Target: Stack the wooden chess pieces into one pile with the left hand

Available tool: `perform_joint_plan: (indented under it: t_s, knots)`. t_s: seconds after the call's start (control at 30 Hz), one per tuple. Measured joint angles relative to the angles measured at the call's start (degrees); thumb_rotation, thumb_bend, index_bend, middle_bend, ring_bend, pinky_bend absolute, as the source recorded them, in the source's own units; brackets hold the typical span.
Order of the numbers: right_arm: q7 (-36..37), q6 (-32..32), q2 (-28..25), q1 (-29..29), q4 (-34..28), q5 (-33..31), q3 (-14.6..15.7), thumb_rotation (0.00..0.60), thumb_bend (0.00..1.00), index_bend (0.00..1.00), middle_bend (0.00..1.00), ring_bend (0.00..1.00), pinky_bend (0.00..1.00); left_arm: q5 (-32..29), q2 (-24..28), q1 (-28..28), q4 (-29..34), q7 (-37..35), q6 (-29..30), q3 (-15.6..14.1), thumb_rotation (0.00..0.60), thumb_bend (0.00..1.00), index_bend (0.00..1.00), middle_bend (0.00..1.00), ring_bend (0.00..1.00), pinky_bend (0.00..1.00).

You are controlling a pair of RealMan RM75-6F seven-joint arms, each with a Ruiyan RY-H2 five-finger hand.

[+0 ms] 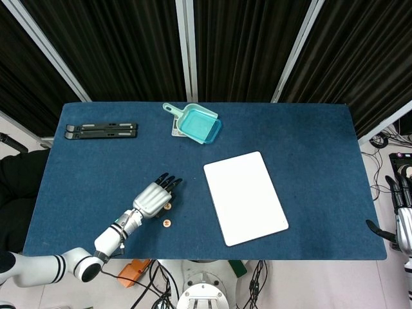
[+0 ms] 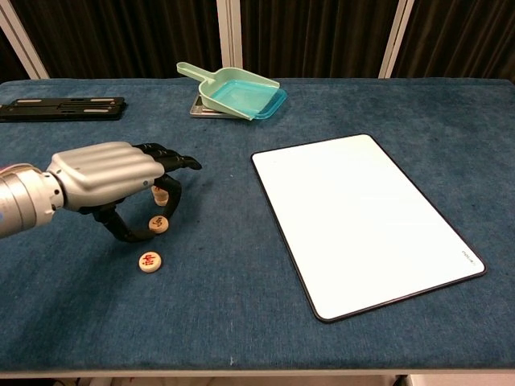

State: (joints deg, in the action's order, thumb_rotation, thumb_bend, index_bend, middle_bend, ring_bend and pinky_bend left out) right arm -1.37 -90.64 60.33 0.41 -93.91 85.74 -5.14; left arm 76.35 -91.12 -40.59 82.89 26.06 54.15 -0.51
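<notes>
Four round wooden chess pieces with red or black characters lie on the blue table (image 2: pixel 241 322). One piece (image 2: pixel 150 261) lies nearest the front edge, clear of the hand. A second piece (image 2: pixel 158 223) sits between the thumb and a downward-curled finger of my left hand (image 2: pixel 109 173); I cannot tell if they touch it. The other two (image 2: pixel 160 193), stacked, are partly hidden behind the fingers. In the head view, my left hand (image 1: pixel 153 199) covers the far stack, and two pieces (image 1: pixel 167 223) show beside it. My right hand (image 1: pixel 403 215) hangs off the table's right edge, fingers apart, holding nothing.
A white board (image 2: pixel 362 217) lies to the right of the pieces. A teal dustpan (image 2: pixel 241 95) rests on a small grey object at the back centre. A black folding stand (image 2: pixel 63 107) lies at the back left.
</notes>
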Motion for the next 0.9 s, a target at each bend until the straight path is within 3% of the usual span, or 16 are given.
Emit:
perform_joint_plan:
  t_s: [0.23, 0.37, 0.7, 0.9]
  knots:
    - [0.21, 0.03, 0.04, 0.09, 0.15, 0.17, -0.07, 0.600, 0.19, 0.00, 0.04, 0.00, 0.04, 0.05, 1.66, 0.02, 2.58, -0.67, 0.36, 0.89, 0.600, 0.37, 0.52, 0.00, 0.00, 0.00]
    - [0.36, 0.10, 0.09, 0.17, 0.30, 0.26, -0.11, 0.600, 0.19, 0.00, 0.04, 0.00, 0.04, -0.70, 3.38, -0.28, 5.04, -1.28, 0.71, 2.82, 0.600, 0.37, 0.52, 0.00, 0.00, 0.00]
    - [1.12, 0.08, 0.11, 0.02, 0.87, -0.01, -0.18, 0.600, 0.19, 0.00, 0.04, 0.00, 0.04, -10.71, 4.97, -2.21, 6.60, 0.36, -1.88, 7.09, 0.600, 0.35, 0.52, 0.00, 0.00, 0.00]
    - [1.19, 0.23, 0.20, 0.04, 1.04, -0.11, -0.19, 0.600, 0.19, 0.00, 0.04, 0.00, 0.04, -14.33, 4.60, -3.27, 5.91, 1.59, -3.08, 7.55, 0.600, 0.35, 0.51, 0.00, 0.00, 0.00]
